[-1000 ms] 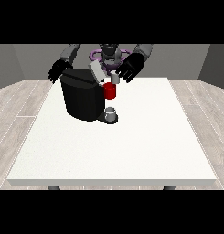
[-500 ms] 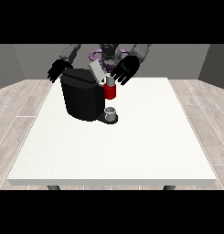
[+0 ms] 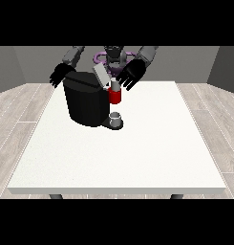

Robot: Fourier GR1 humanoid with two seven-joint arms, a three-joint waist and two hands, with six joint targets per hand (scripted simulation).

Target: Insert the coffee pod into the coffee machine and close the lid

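Leftmost, hand at the view's left: it hangs behind and just left of the machine's top, fingers spread and pointing downward, nothing in them.
Coffee machine: a black, bulky body standing on the white table, left of the middle and toward the far edge.
Lid: a grey flap at the machine's top right, tilted up and standing open.
Coffee pod: a small pale piece sitting at the top of the red brew section, on the machine's right front; how far in it sits I cannot tell.
Cup: small and grey, resting on the machine's base below the red section.
Hand at the view's right: gripping the pod at its fingertips, just right of and above the pod; whether it touches the lid I cannot tell.
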